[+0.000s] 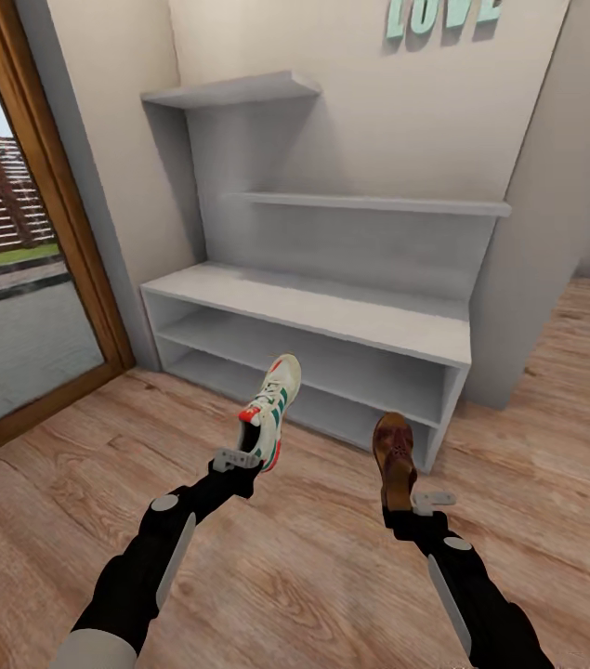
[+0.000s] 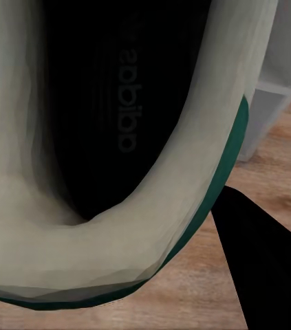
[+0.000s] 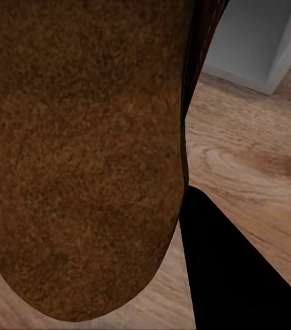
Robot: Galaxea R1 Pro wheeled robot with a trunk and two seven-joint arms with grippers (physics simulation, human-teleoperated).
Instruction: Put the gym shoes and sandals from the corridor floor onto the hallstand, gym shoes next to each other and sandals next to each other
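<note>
Up close, gym shoe (image 2: 21, 227) cropped, sandal (image 3: 83, 158) cropped

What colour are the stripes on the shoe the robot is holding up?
Green, on the white laced gym shoe with red-orange heel, held in the left gripper; clearest in the head view.

gym shoe (image 1: 270, 409): white, green stripes, red-orange accents | sandal (image 1: 394, 457): brown

Matt white gym shoe (image 1: 271, 409), rough brown sandal (image 1: 394, 457), grained wood-plank floor (image 1: 313, 567).
</note>
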